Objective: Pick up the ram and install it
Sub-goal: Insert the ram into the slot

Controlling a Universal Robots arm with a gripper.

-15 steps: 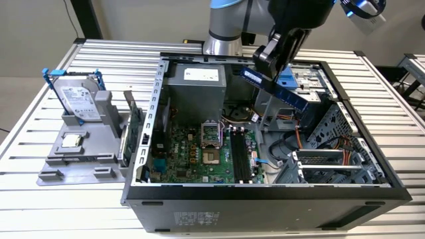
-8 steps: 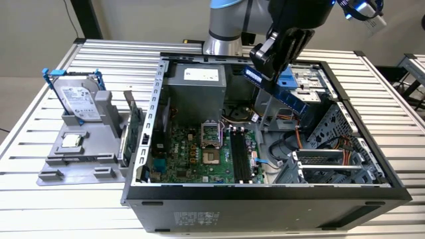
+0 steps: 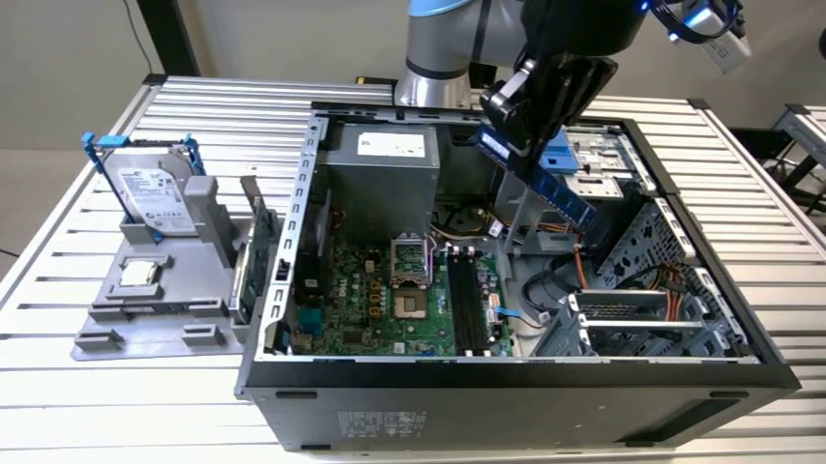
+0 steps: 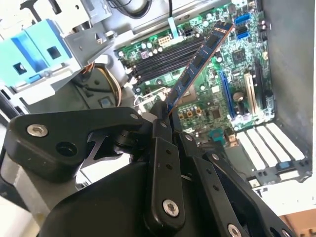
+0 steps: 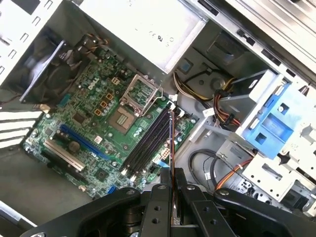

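Presently the gripper (image 3: 514, 133) is clenched on the ram (image 3: 562, 193) near its middle. The stick juts out past the fingertips and hangs tilted in the air over the open computer case (image 3: 297, 242). The black memory slots (image 5: 148, 143) on the motherboard (image 5: 98, 113) lie below and ahead of the gripper, well apart from the stick.

Probable hazards:
- **Levering in the grip.** Since only the middle part is pinched, contact at either free end could likely lever the stick round in the grip or pull it loose.
- **Jamming across a slot.** A descent made at the present tilt would probably bring one corner down first and jam it across a slot.
- **Snagging beside the hand.** The cables (image 5: 222, 106) and blue drive bracket (image 5: 276, 118) beside the hand could snag the arm on a sideways correction.

Whether the slot latches are open cannot be told.
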